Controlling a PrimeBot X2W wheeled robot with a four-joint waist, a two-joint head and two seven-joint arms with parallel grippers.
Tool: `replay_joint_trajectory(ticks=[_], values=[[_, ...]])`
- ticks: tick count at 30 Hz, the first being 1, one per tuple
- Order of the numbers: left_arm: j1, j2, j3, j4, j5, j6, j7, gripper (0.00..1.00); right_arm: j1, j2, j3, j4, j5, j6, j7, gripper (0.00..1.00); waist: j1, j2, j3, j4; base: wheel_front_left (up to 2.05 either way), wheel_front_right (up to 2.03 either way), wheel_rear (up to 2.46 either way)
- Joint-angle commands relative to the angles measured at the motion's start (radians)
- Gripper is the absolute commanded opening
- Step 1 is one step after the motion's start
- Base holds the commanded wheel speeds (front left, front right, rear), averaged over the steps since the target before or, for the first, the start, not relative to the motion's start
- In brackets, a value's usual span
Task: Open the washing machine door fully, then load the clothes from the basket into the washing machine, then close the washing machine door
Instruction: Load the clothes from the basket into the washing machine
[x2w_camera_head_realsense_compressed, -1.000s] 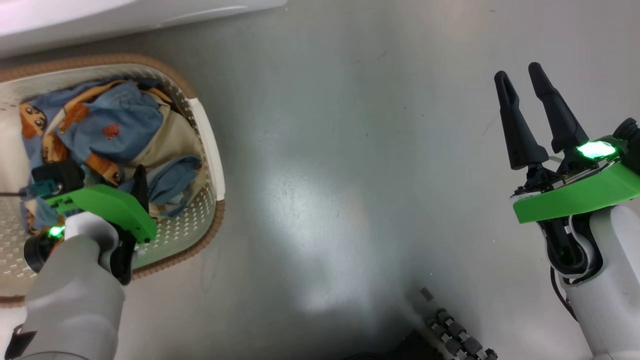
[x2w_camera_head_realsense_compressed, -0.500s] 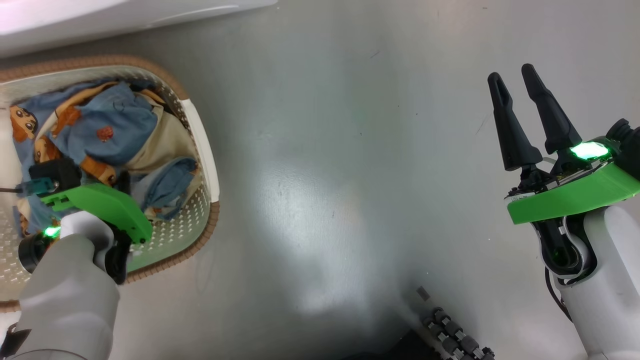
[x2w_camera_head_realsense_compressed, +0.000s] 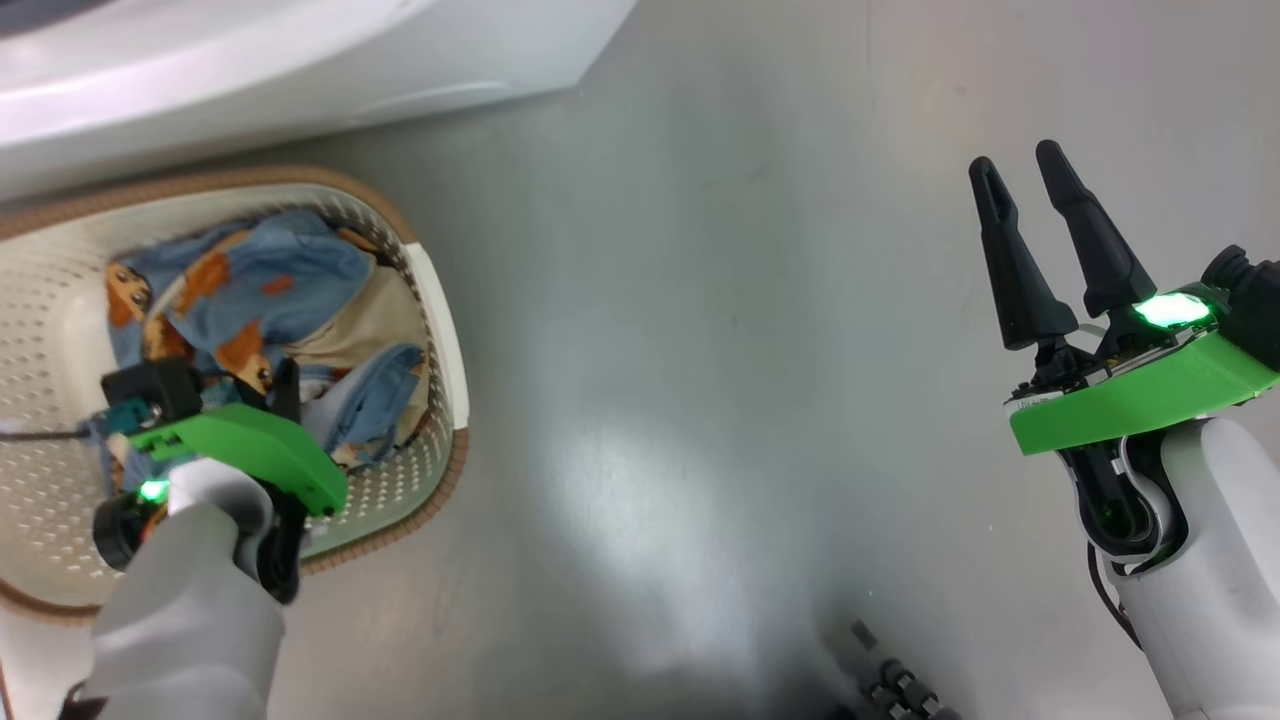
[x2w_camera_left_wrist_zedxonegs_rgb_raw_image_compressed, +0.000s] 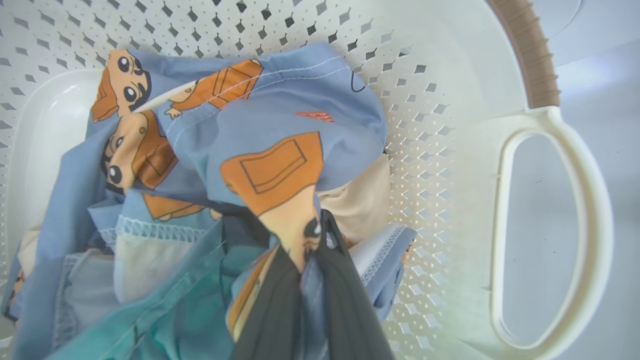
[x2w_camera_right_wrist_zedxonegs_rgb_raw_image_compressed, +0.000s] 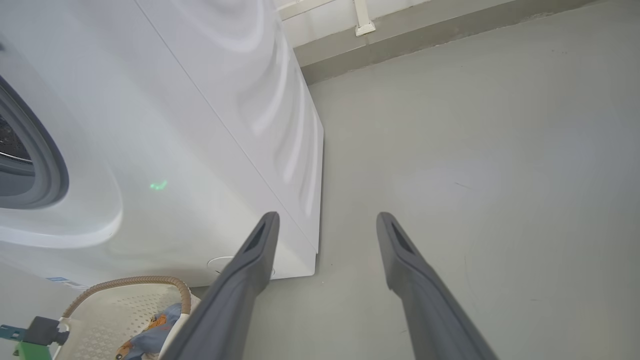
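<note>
Since a second ago our left hand (x2w_camera_left_wrist_zedxonegs_rgb_raw_image_compressed: 312, 245) has squeezed together, and now it's clamped on a fold of the clothes (x2w_camera_left_wrist_zedxonegs_rgb_raw_image_compressed: 260, 130) down inside the basket (x2w_camera_head_realsense_compressed: 440, 300). The rest of the pile lies in the basket too, blue print over cream. Our right hand (x2w_camera_head_realsense_compressed: 1015, 160) hangs well off to the basket's right above the floor (x2w_camera_head_realsense_compressed: 700, 350), fingers apart. The washing machine (x2w_camera_head_realsense_compressed: 300, 50) sits just beyond the basket.

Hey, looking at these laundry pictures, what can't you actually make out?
- Left wrist view: folds in the clothes hide how many garments there are and how much cloth the left pincer pinches.
- Head view: the left edge cuts off part of the basket.
- Right wrist view: the left edge cuts off the opening of the washing machine, so its inside can't be judged.
</note>
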Motion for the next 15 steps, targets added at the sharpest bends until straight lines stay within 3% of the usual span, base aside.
replay_joint_trajectory(ticks=[1,15], values=[[0.058,0.02,0.002,-0.025,-0.016,-0.003,-0.02,0.0,0.05,-0.01,0.018,-0.015,-0.004,0.007,-0.005,1.0,-0.0001,0.0,-0.062,0.026,0.0,0.0,0.0],[0.218,0.063,-0.101,-0.227,-0.123,-0.003,-0.091,0.0,0.123,-0.024,0.013,0.025,-0.002,0.007,-0.005,1.0,-0.0001,0.0,-0.272,0.112,0.0,0.0,0.0]])
